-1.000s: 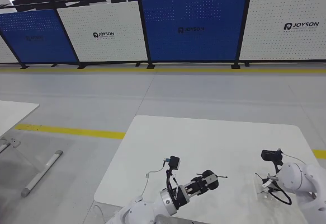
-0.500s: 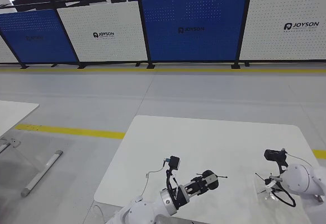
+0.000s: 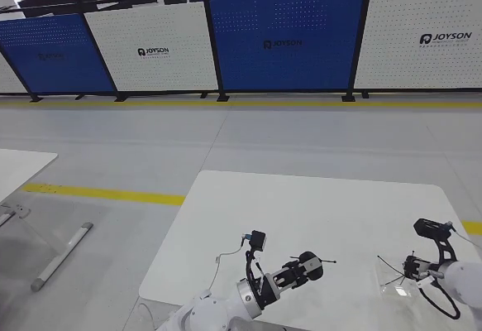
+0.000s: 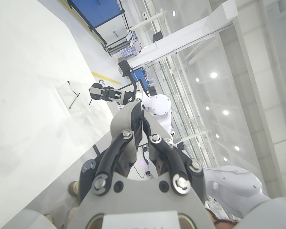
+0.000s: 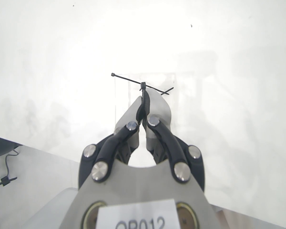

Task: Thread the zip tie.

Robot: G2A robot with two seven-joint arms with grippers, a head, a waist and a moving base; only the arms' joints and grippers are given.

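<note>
The right arm has been raised a little and its gripper turned, while the left arm has been kept where it was.

The right gripper (image 5: 143, 97) is closed tight on a black zip tie (image 5: 143, 85): the strap is pinched between the fingers and its head is left sticking out just past the tips. It is held above a clear sheet (image 5: 157, 78) that lies flat on the table near the right edge. A loose tie (image 5: 128, 79) is laid across that sheet, with another short piece crossing its far end.

The left gripper (image 4: 141, 107) is held near the table's front edge, its fingers pressed together and turned toward the right arm. In the top view a black strand (image 3: 326, 262) is seen projecting from its tips; it is probably a second tie, though too thin to be made out with certainty.
</note>
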